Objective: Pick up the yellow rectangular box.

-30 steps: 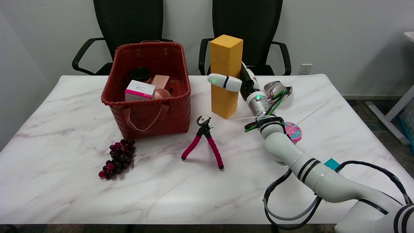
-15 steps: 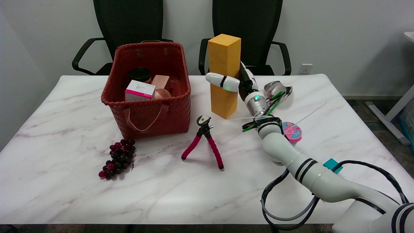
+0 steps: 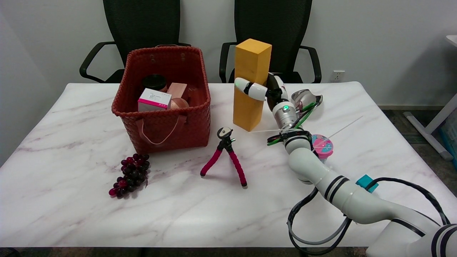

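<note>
The robot hand (image 3: 268, 92) sits right of centre in the upper half of the frame, largely concealed behind the yellow rectangular box (image 3: 251, 84); only one white finger (image 3: 250, 89) is plainly seen, laid across the box's front face, with the remaining fingers on the hidden far side. The hand grips the box about mid-height. The box is tilted, its top leaning toward the right of the frame. Whether its lower edge touches the desk (image 3: 71, 200) cannot be determined.

Left of the box, a red woven basket (image 3: 164, 117) holds a white-and-pink carton (image 3: 154, 100), a dark-lidded jar (image 3: 154, 82) and a pinkish item, partly obscured by the basket wall. A pink-legged mini tripod (image 3: 225, 157) stands below the box. A bunch of dark grapes (image 3: 131, 175) lies at lower left. A pink round object (image 3: 323, 145) is partly covered by the arm; a shiny metal item (image 3: 303, 97) lies behind the wrist, its form unclear. Two black chairs (image 3: 142, 28) stand at the top, cut off by the frame edge.
</note>
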